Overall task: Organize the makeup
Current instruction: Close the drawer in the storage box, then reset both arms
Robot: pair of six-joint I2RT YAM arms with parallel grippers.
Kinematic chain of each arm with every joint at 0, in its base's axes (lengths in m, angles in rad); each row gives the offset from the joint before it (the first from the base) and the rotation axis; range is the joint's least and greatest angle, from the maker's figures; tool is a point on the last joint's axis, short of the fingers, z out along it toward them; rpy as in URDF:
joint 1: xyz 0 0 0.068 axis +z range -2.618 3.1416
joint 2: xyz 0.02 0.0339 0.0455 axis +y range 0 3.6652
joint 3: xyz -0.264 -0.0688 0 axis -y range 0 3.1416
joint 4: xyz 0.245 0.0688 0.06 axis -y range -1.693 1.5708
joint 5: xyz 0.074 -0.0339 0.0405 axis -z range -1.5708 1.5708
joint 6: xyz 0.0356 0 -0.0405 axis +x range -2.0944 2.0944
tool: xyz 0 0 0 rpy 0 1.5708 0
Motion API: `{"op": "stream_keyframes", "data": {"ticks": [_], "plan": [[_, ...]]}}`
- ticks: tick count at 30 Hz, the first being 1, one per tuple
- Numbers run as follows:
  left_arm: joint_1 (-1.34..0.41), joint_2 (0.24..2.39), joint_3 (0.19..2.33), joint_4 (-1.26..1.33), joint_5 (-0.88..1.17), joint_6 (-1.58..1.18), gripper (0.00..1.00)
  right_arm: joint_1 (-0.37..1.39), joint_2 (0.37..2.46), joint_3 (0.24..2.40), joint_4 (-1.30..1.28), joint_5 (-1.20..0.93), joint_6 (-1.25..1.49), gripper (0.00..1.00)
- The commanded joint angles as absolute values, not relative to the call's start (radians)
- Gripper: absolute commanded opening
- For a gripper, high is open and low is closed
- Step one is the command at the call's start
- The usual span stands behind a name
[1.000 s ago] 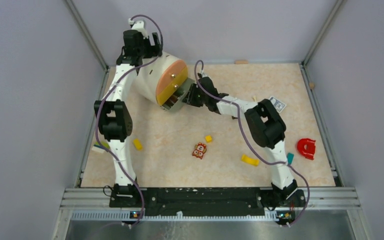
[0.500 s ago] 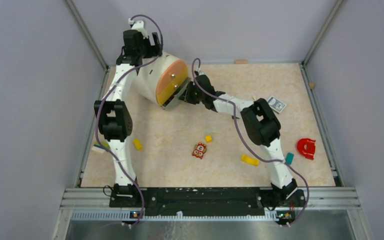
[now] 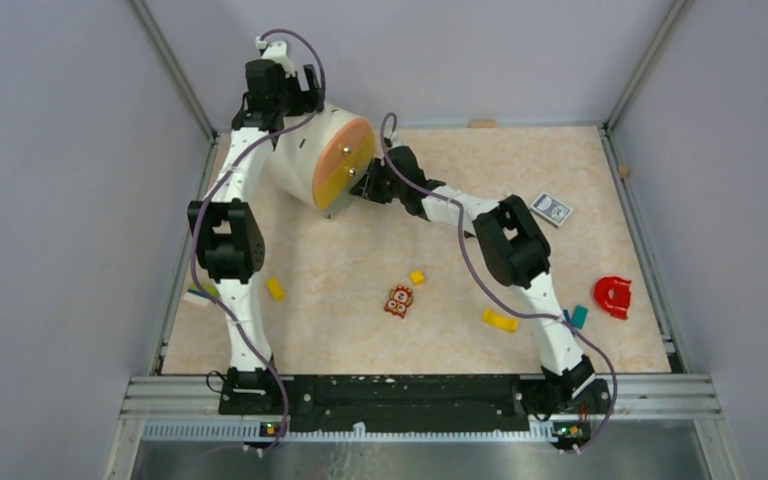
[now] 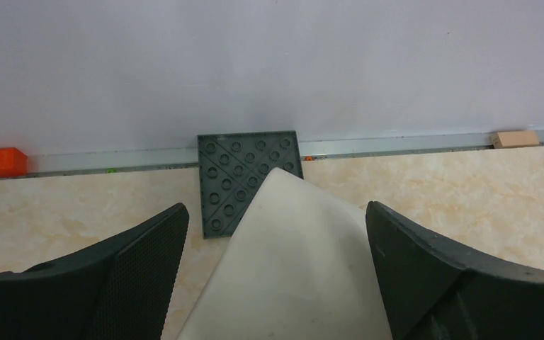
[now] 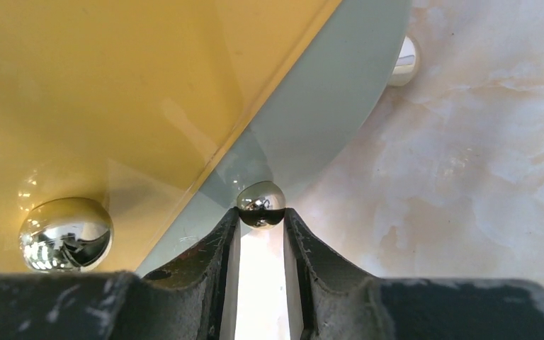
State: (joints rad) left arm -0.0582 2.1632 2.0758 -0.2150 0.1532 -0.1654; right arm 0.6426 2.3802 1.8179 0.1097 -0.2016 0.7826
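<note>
A round white makeup case (image 3: 300, 165) lies on its side on a marbled beige desk (image 3: 560, 160). Its flat face is made up of peach, yellow and grey drawer fronts. The left pincer (image 4: 276, 209) sits over the case's white body, spread as wide as it goes, with one finger on each side. A sliver of desk shows between one finger and the case. The right pincer (image 5: 261, 212) is at the case's face, nearly closed. Its tips pinch a small shiny knob (image 5: 261, 202) on the grey front, just beside the yellow front. The makeup itself is out of sight. In front of the case, well apart from it, lie a patterned toy (image 3: 398, 301) and a yellow block (image 3: 275, 288). Behind the case lies a dark studded plate (image 4: 248, 180), partly hidden by it.
</note>
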Motion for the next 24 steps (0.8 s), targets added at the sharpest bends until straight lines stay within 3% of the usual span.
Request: {"op": "stream_keyframes", "data": {"ticks": [1,6,24], "plan": [[-0.080,2.208,2.060,-0.339,0.204,-0.183,0.99,0.631,2.316,1.743,0.292,-0.140,0.772,0.27],[-0.080,2.173,2.056,-0.334,0.161,-0.187,0.99,0.600,2.119,1.550,0.251,-0.063,0.718,0.40],[-0.082,1.897,1.927,-0.175,-0.202,-0.264,0.99,0.558,1.442,0.999,0.143,0.063,0.618,0.57]]}}
